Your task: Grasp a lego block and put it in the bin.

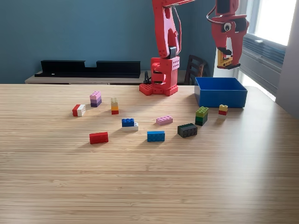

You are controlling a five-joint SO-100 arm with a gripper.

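Red tool [227, 59] hangs high above blue bin [220, 98], clamped on small yellow block [225, 59]. Bin sits on bench [149, 182] at exterior view's right, beside arm base [160, 84]. Loose blocks scattered mid-bench.

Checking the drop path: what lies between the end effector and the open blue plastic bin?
Nothing: in the exterior view the red end effector, holding a small yellow block, hangs above the open blue plastic bin with only air between.

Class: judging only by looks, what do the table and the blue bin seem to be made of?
Table: probably wood or bamboo-look laminate, given its fine pale parallel grain and matte sheen. The bin: likely moulded plastic, with uniform saturated blue, smooth thin walls and soft highlights.
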